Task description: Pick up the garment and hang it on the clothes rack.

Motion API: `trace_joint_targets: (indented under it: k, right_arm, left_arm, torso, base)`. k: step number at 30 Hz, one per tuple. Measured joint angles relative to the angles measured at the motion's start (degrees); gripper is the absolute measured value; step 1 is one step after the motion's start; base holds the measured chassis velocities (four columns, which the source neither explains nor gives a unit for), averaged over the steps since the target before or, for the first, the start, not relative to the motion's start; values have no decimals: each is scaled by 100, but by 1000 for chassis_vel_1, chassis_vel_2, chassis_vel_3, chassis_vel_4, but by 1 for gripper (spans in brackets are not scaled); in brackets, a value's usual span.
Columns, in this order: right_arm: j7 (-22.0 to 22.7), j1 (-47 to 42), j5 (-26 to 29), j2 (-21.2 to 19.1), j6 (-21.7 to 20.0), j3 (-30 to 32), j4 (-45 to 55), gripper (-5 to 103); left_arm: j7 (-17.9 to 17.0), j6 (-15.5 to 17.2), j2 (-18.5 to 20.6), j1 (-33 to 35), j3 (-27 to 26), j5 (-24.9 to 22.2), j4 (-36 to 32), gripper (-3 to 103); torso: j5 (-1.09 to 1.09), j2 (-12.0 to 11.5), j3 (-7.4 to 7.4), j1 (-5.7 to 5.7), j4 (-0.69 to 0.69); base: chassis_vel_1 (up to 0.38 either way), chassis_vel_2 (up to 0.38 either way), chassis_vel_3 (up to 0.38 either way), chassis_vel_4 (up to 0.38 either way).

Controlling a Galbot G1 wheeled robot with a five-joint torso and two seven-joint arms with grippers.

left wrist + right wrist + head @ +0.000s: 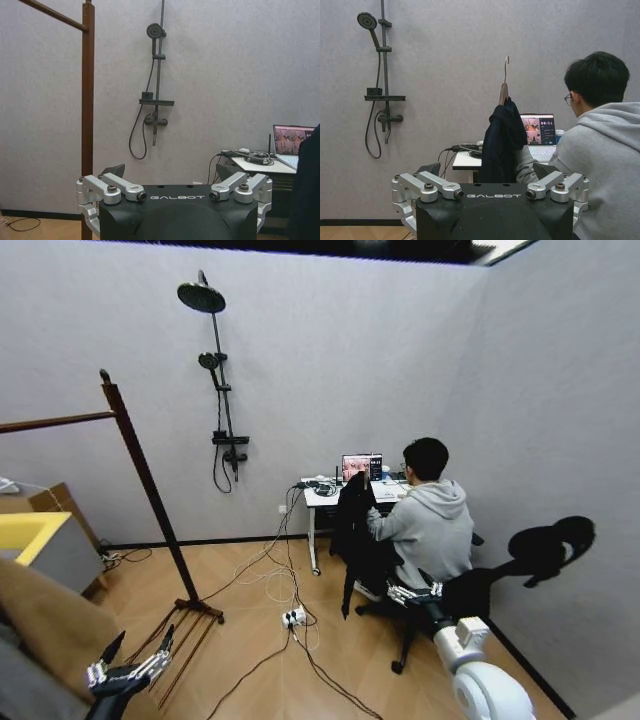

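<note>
A tall reddish-brown wooden clothes rack (150, 490) stands on the left of the room, its horizontal bar bare in the part in view and its foot resting on the wood floor. On the far grey wall to its right hangs a black shower fitting (218, 380). Farther right, a person in a grey hoodie (425, 525) sits at a small white desk (325, 500) with an open laptop (360, 467). The garment (352, 535), long and dark, hangs on a hanger with a metal hook just beside the desk, touching the seated person's left side, well apart from the rack. Near the camera, the left gripper (138, 652) is held low at the left, close to the rack's foot, fingers spread and holding nothing. The right gripper (413, 592) is held low at the right, just behind the seated person, fingers likewise spread apart and empty. A white power strip (293, 618) lies among cables on the floor.
</note>
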Motion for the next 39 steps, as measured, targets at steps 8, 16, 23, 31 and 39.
trace_joint_targets:
  k: [8, 16, 23, 31, 39]
  right_arm:
    - [3, 16, -76, -1, 97, -60, -32, 100]
    - [485, 244, 64, -189, -195, -94, 255, 100]
    - [570, 855, 467, -747, -375, 118, -147, 100]
    - [188, 1768, 880, -1614, -231, 85, -1208, 100]
    - [-708, 2826, 1249, -2011, 318, -336, -2423, 100]
  left_arm:
    - [2, 0, -1, 0, -1, 0, -1, 100]
    - [1, 0, 0, -1, 0, 0, 0, 100]
    - [0, 0, 0, 2, 0, 0, -1, 100]
    - [1, 0, 0, 0, 0, 0, -1, 100]
    - [1, 0, -1, 0, 0, 0, 0, 100]
  torso:
    - [14, 1, 0, -1, 2]
    - [5, -2, 1, 4, 3]
    - [8, 5, -3, -10, 1]
    - [11, 0, 0, 0, 1]
    - [7, 0, 0, -1, 1]
  base:
    - [-324, 362, 351, -345]
    - [-175, 187, 139, -154]
    - [27, -56, -40, 28]
    - [3, -7, -9, 7]
    - [0, 0, 0, 0]
